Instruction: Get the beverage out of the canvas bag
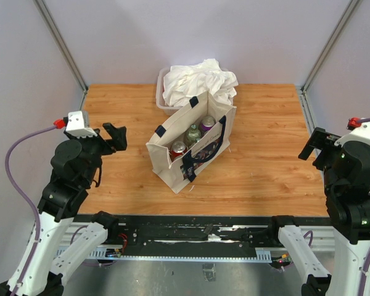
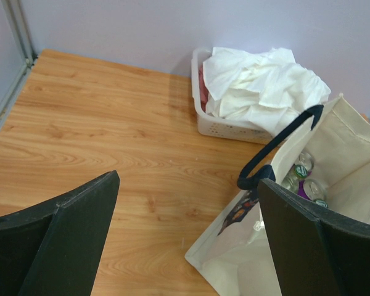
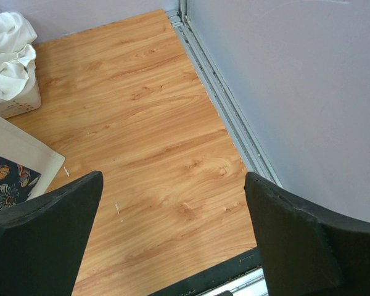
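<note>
The cream canvas bag (image 1: 186, 161) with navy handles stands open at the table's middle; it also shows in the left wrist view (image 2: 246, 271) and its corner in the right wrist view (image 3: 15, 157). Inside stand a red-topped can (image 1: 177, 148), a green-labelled bottle (image 1: 192, 134) and a purple can (image 1: 207, 124); tops show in the left wrist view (image 2: 303, 169). My left gripper (image 1: 115, 137) is open and empty, above the table left of the bag. My right gripper (image 1: 312, 143) is open and empty at the far right.
A clear tub (image 1: 163, 102) heaped with white cloth (image 1: 200, 81) stands right behind the bag, also in the left wrist view (image 2: 228, 126). A metal rail (image 3: 228, 117) runs along the table's right edge by the wall.
</note>
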Controlling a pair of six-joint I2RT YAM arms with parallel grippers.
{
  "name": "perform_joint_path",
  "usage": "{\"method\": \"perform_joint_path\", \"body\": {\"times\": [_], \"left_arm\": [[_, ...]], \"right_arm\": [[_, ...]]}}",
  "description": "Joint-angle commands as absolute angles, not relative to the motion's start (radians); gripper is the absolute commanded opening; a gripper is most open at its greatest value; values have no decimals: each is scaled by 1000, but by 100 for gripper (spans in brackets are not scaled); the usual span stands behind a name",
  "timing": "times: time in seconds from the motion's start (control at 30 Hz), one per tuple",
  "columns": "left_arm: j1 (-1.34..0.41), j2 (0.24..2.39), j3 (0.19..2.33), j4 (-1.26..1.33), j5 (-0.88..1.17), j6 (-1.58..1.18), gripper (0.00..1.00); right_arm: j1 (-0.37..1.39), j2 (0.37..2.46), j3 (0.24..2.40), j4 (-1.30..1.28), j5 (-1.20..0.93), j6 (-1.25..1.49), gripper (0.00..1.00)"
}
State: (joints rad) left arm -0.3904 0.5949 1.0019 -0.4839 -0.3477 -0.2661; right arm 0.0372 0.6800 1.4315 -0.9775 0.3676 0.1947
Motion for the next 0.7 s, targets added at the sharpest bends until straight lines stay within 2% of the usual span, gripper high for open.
{"method": "perform_joint_path", "body": {"times": [0.0, 0.67], "left_arm": [[-397, 646, 1059, -445, -211, -248, 100], [-397, 759, 1063, -346, -80, -337, 100]], "right_arm": [[48, 652, 1409, -931, 342, 216, 99], [48, 810, 1457, -889, 60, 234, 98]]}}
